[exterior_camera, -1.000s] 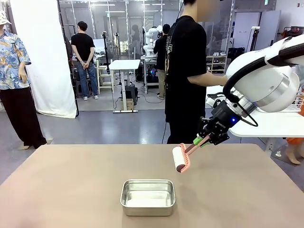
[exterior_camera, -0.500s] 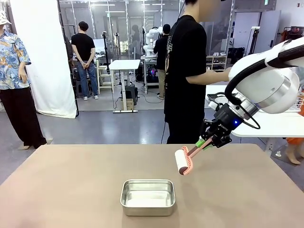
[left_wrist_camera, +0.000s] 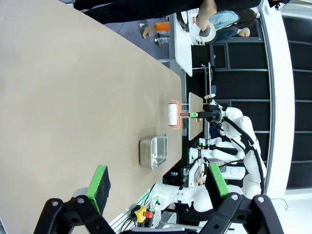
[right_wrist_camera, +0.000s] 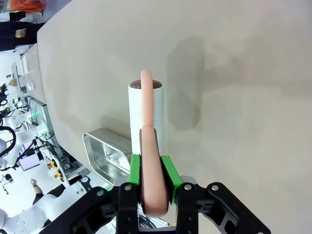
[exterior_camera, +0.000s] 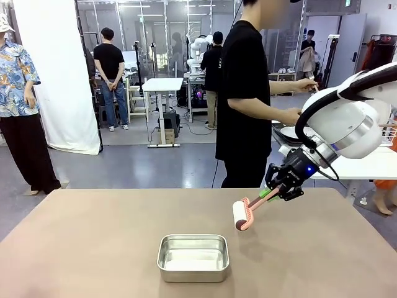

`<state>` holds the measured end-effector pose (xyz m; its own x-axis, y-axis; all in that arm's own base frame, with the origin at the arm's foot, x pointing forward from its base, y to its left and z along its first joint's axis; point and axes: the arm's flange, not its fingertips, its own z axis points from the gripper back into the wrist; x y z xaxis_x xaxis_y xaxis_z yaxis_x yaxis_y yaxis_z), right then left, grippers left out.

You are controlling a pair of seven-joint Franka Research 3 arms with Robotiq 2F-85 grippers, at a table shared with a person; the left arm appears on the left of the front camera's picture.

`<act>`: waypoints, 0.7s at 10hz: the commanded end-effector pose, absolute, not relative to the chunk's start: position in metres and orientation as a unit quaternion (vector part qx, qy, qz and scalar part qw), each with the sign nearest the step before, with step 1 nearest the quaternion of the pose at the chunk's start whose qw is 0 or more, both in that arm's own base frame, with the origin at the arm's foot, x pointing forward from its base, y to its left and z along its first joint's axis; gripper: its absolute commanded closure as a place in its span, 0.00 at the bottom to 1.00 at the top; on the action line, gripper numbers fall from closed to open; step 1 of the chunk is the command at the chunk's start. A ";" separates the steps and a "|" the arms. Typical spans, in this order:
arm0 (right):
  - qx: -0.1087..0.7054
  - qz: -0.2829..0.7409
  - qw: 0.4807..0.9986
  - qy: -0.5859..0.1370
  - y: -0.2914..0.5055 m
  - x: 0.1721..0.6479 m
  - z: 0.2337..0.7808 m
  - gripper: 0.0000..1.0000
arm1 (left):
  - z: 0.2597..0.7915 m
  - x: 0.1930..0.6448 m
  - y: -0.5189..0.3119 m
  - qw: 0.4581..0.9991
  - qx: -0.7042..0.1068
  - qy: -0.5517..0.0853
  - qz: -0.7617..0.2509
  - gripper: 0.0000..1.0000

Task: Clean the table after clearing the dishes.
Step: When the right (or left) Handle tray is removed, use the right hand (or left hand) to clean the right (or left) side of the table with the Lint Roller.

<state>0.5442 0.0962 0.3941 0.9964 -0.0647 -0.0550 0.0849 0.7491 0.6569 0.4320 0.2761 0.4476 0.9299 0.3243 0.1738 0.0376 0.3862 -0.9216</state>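
Carrying a pink lint roller (exterior_camera: 243, 214) clamped by its handle, the right gripper (exterior_camera: 277, 186) was shifted rightward of the steel pan (exterior_camera: 193, 257), roller held just above the table (exterior_camera: 93, 242), wiping judged not yet underway; left gripper (left_wrist_camera: 158, 183) was spread empty.

On the table (exterior_camera: 93, 248), a pan (exterior_camera: 193, 256) sits near the robot's edge, about mid-width. To the right of the pan and farther across, a roller (exterior_camera: 240, 215) hangs above the tabletop, its handle gripped in the right gripper (exterior_camera: 271, 190). A person (exterior_camera: 248, 105) stands behind the far edge, beside a side table (exterior_camera: 353, 166) at the right.
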 end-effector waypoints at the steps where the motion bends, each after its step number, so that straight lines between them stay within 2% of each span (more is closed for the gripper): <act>1: 0.372 -0.024 0.928 0.020 0.097 0.552 0.388 0.77 | 0.449 0.430 0.278 0.815 -0.547 -0.167 0.088 0.00; 7: 0.391 -0.010 0.920 0.031 0.095 0.543 0.337 0.77 | 0.449 0.430 0.278 0.815 -0.547 -0.167 0.088 0.00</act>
<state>0.5463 0.0958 0.3410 0.9955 0.0097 -0.0943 0.0601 0.7050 0.7066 0.4320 0.2761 0.4476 0.9299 0.3242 0.1738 0.0376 0.3862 -0.9216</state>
